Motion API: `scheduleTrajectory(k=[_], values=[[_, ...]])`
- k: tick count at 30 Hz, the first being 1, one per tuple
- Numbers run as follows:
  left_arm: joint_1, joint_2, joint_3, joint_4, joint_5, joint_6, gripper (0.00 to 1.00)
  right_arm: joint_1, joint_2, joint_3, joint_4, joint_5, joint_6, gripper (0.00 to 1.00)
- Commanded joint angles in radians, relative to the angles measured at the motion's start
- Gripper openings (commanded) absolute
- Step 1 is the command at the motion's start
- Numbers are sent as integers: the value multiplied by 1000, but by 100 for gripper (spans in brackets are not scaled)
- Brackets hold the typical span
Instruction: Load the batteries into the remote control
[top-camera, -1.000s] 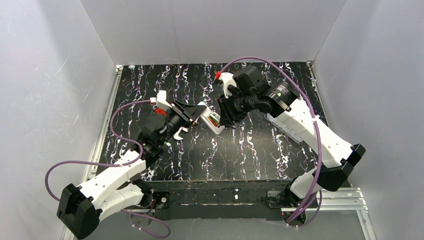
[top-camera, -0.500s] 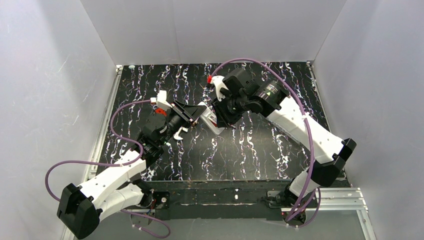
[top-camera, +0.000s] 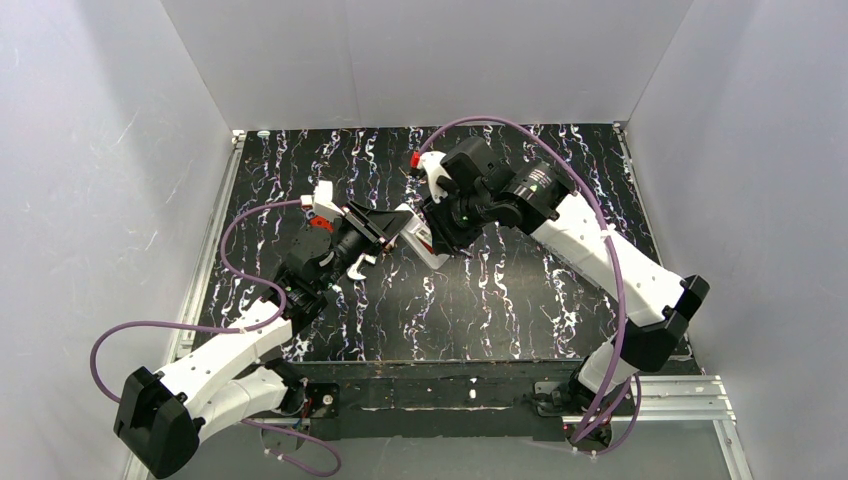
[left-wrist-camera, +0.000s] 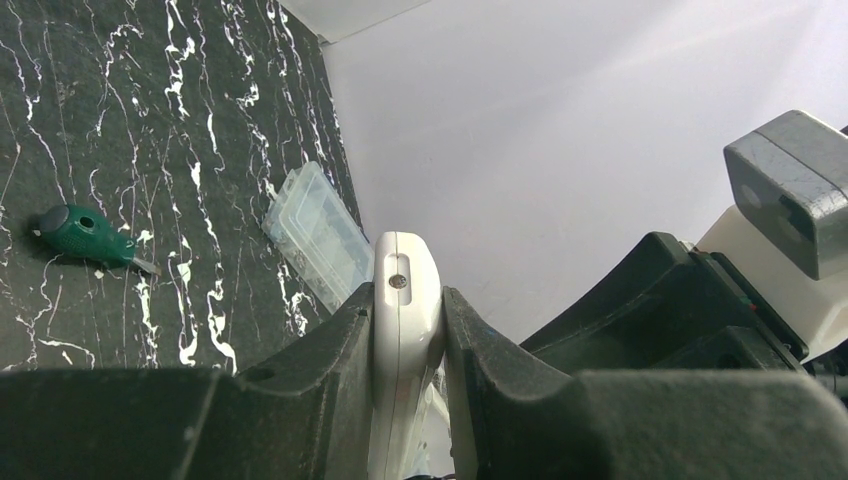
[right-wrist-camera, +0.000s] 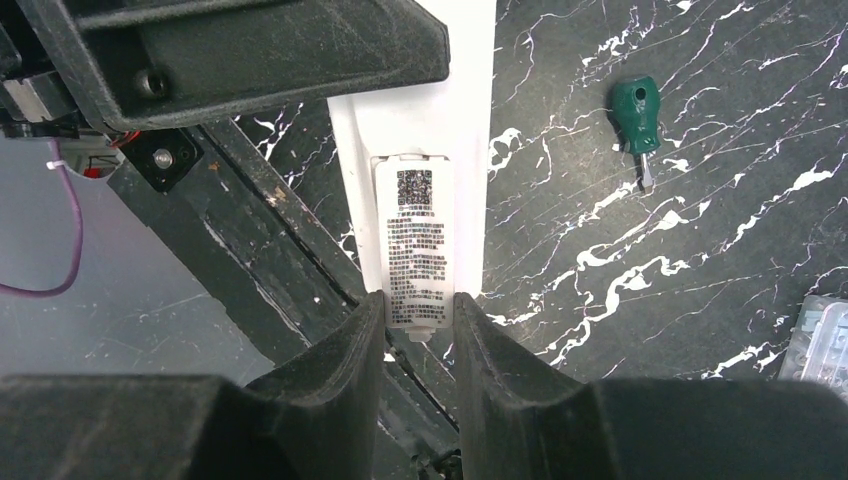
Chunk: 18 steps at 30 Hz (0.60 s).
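Observation:
My left gripper is shut on the white remote control and holds it edge-up above the table, where it shows from above. The remote's back faces the right wrist camera. A small whitish cover plate with a printed label lies against that back. My right gripper is shut on the plate's lower end, one finger on each side. From above, the right gripper meets the left gripper at the remote. The batteries are hidden.
A green-handled screwdriver lies on the black marbled table, also seen from the left wrist. A clear plastic compartment box sits beyond it, its corner at the right wrist view's edge. White walls enclose the table.
The right arm has swung left toward the remote, bringing its gripper up against it. The left arm and the remote have not moved.

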Motion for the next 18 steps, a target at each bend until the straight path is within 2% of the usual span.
scheduleTrajectory(k=[1, 18], values=[[4, -39, 46, 92, 7, -3, 0, 5, 12, 42, 22, 15, 8, 25], [4, -19, 55, 115, 71, -19, 0, 5, 31, 56, 45, 10, 7, 25]])
